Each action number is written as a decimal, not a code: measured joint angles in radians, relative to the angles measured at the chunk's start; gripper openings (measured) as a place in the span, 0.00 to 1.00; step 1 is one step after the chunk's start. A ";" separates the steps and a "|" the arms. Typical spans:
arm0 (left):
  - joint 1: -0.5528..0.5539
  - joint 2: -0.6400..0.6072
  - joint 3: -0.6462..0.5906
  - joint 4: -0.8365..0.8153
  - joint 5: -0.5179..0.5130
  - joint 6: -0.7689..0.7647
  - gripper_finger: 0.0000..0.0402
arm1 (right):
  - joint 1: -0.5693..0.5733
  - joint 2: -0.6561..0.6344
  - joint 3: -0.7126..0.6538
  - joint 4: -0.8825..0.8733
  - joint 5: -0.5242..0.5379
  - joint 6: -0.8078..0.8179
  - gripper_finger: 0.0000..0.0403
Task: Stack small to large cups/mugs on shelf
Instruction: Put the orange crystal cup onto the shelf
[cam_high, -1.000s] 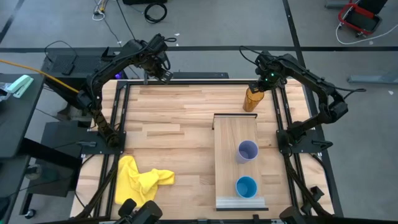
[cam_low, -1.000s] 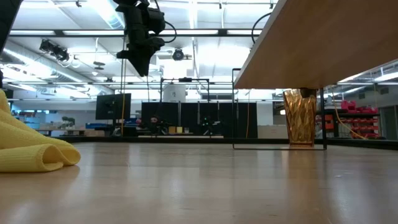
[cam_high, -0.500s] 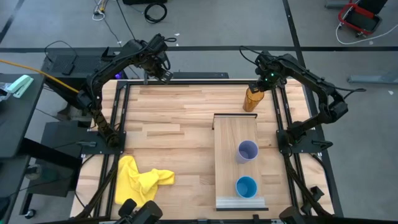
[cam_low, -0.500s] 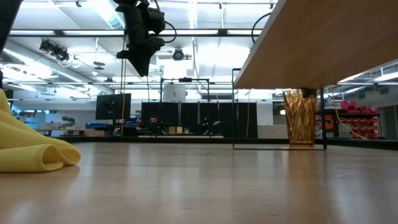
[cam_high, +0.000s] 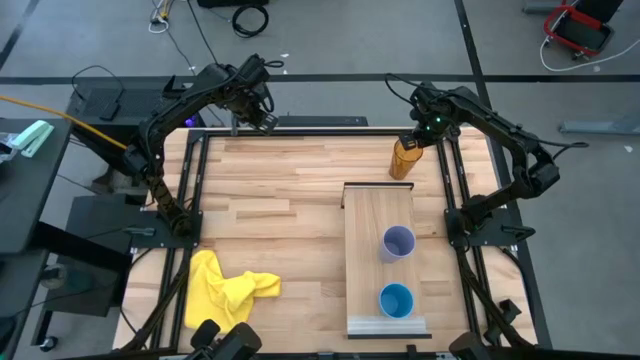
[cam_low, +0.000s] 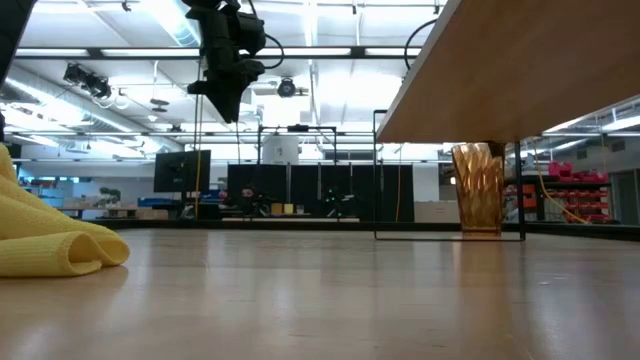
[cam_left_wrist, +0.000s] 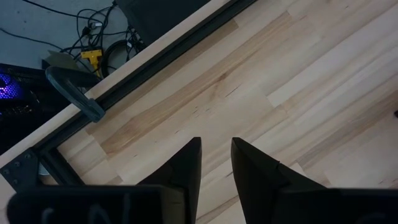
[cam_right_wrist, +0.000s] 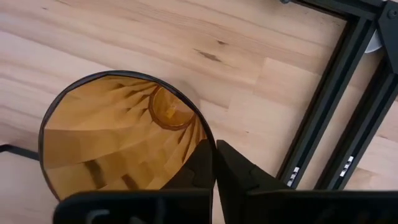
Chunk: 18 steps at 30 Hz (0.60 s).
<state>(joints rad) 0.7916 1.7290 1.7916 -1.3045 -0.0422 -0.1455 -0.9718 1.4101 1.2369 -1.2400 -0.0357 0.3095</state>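
The amber tumbler (cam_high: 403, 160) stands upright near the table's far edge, just beyond the far end of the shelf (cam_high: 365, 215); it also shows in the low view (cam_low: 477, 190). My right gripper (cam_high: 424, 135) is above it, shut on its rim. The lavender cup (cam_high: 398, 243) and the blue cup (cam_high: 396, 300) stand open side up on the shelf, lavender mid-plank and blue near the whitish near end. My left gripper (cam_high: 255, 112) hovers open and empty over the far left corner. My right gripper pinches the tumbler's rim (cam_right_wrist: 204, 135) on its right side, one finger (cam_right_wrist: 199, 167) inside the cup and the other outside. The fingers come from above, pointing down. The tumbler stays upright with its base (cam_low: 478, 230) at table level; whether it is lifted, I cannot tell.
A crumpled yellow cloth (cam_high: 225, 290) lies at the near left corner. Black frame rails (cam_high: 455, 190) run along the table's sides and far edge. The shelf shows from below in the low view (cam_low: 520, 70), raised above the tabletop. Bare wood lies between cloth and shelf.
The tumbler, in my right gripper's hold, has shifted slightly toward the table's left and stays upright. My left arm has kept still.
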 joint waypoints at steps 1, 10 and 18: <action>0.000 0.000 0.000 0.000 0.000 0.000 0.24 | 0.000 0.000 0.000 0.000 -0.001 -0.003 0.02; 0.000 0.000 0.000 0.000 0.000 0.000 0.22 | 0.030 -0.002 0.141 -0.135 0.006 -0.031 0.01; 0.000 0.000 0.000 0.000 0.000 0.000 0.21 | 0.077 -0.009 0.524 -0.334 0.054 -0.010 0.01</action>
<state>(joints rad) 0.7914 1.7290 1.7916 -1.3041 -0.0422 -0.1452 -0.8946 1.4009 1.7606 -1.5737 0.0186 0.2992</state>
